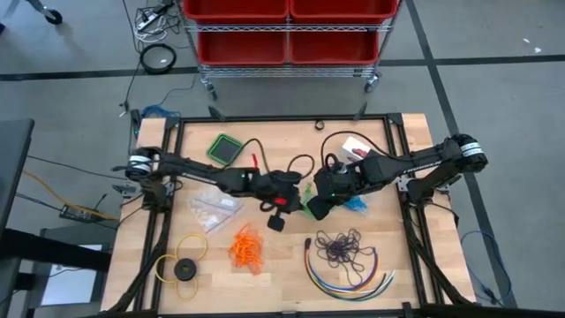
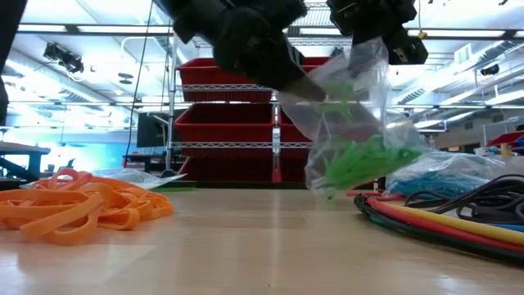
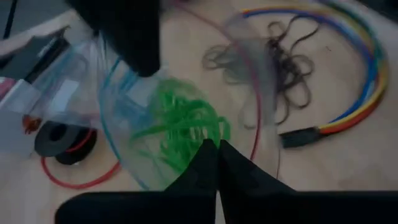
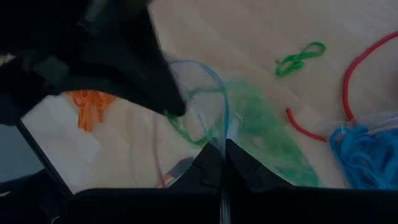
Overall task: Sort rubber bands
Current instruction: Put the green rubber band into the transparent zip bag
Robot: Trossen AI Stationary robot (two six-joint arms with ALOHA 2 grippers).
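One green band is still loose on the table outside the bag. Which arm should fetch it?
Probably the left, though the right wrist view shows the stray green band ahead. Only the right gripper pinches the clear bag; the left is putting a green band into it.

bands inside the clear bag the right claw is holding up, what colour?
Green: the rubber bands sit in the clear bag, clearest in the low view.

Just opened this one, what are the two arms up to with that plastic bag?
The right gripper is shut on the rim of a clear plastic bag of green rubber bands, holding it just above the table's middle; the left gripper is putting a green band into it. One green band lies loose on the wood. The orange bunch, the dark purple bunch and the blue bands lie on the table.
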